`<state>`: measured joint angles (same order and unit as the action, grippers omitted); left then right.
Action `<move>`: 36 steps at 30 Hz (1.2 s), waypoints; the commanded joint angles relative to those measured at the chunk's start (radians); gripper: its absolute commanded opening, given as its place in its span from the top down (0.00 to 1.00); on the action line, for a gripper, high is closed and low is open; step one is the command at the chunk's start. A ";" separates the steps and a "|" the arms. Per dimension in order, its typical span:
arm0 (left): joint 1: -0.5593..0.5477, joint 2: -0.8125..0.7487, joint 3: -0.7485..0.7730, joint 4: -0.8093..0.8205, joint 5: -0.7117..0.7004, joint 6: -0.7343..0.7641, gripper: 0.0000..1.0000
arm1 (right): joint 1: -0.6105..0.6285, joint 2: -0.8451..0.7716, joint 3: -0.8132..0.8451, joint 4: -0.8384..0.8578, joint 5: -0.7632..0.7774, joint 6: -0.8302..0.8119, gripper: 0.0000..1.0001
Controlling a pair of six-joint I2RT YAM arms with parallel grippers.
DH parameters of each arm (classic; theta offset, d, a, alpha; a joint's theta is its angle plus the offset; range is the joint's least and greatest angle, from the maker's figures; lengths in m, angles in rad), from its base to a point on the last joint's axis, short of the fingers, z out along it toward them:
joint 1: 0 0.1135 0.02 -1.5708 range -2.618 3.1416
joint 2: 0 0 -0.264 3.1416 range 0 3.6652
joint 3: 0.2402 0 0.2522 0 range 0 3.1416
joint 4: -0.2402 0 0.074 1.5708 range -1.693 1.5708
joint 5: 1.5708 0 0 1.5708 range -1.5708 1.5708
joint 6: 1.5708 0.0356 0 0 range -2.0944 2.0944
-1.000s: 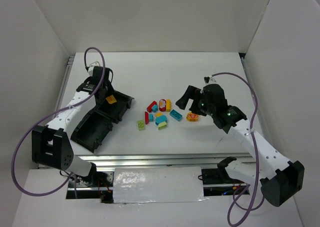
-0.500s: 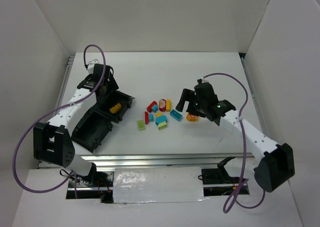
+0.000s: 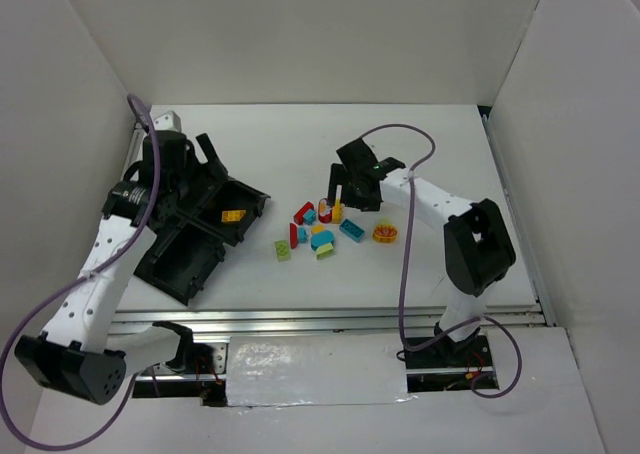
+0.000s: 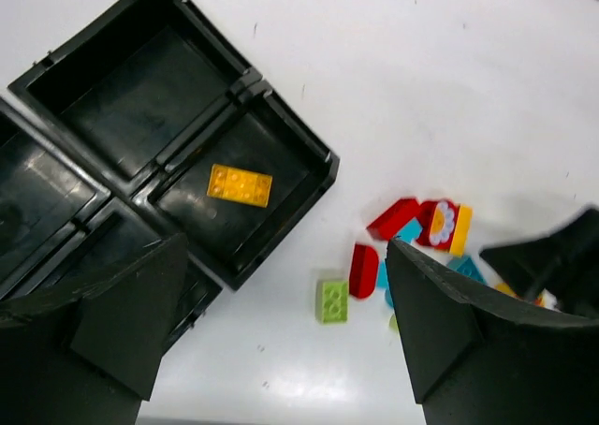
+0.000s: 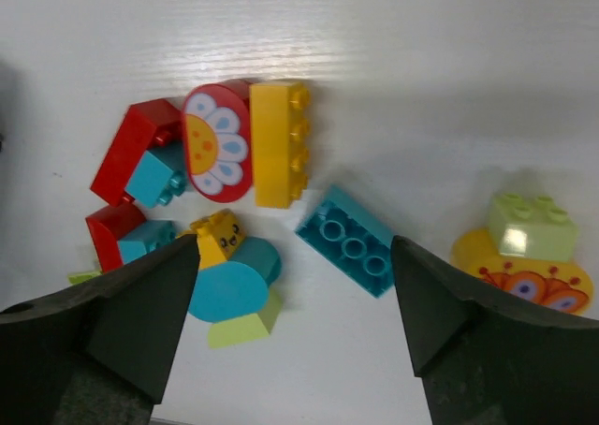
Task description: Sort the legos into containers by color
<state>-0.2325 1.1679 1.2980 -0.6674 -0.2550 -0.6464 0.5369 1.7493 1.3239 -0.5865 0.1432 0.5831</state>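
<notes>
From above, the tray [image 3: 185, 264] sits by the tabletop's left edge. 1 orange brick [image 3: 231, 215] lies in the compartment nearest the legos [image 3: 320, 232], which are piled mid-tabletop. The left gripper [image 3: 208, 162] hangs over the tray and the right gripper [image 3: 352, 196] over the pile. Sorting looks barely begun.

Left wrist: fingers [image 4: 122, 322] spread wide, holding nothing.

Right wrist: fingers [image 5: 103, 322] spread and empty, nearing a yellow brick and a red flower piece, one of them probably the next pick. It calls for a straight drop and a clean pinch. The two pieces touch, so crowding is the risk.
</notes>
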 commanded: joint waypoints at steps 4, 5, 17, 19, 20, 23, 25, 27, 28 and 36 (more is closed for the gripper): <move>-0.002 -0.126 -0.068 -0.136 0.046 0.051 0.01 | 0.072 0.137 0.149 -0.050 0.074 0.000 0.01; -0.002 -0.137 -0.071 -0.146 0.052 0.051 0.00 | 0.078 0.174 0.162 -0.053 0.079 -0.002 0.00; -0.002 -0.235 -0.078 -0.239 0.122 0.093 0.00 | 0.084 0.320 0.256 -0.064 0.139 -0.003 0.05; -0.002 -0.237 -0.077 -0.241 0.128 0.096 0.00 | 0.084 0.308 0.238 -0.047 0.131 -0.006 0.07; -0.002 -0.235 -0.077 -0.241 0.131 0.099 0.00 | 0.086 0.306 0.221 -0.032 0.122 -0.008 0.09; -0.002 -0.229 -0.078 -0.233 0.149 0.103 0.01 | 0.084 0.308 0.213 -0.018 0.099 -0.023 0.37; -0.002 -0.214 -0.071 -0.228 0.174 0.102 0.01 | 0.084 0.294 0.195 0.000 0.096 -0.028 0.60; -0.002 -0.205 -0.066 -0.216 0.201 0.093 0.00 | 0.084 0.250 0.178 0.013 0.105 -0.029 0.76; -0.002 -0.194 -0.062 -0.207 0.221 0.088 0.01 | 0.084 0.230 0.172 0.008 0.113 -0.026 0.80; -0.002 -0.113 -0.037 -0.037 0.543 -0.047 0.00 | 0.175 -0.173 0.037 0.056 0.049 -0.057 0.82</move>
<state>-0.2325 1.0344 1.2255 -0.8333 0.1131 -0.6228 0.6533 1.7786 1.3800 -0.5903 0.2310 0.5514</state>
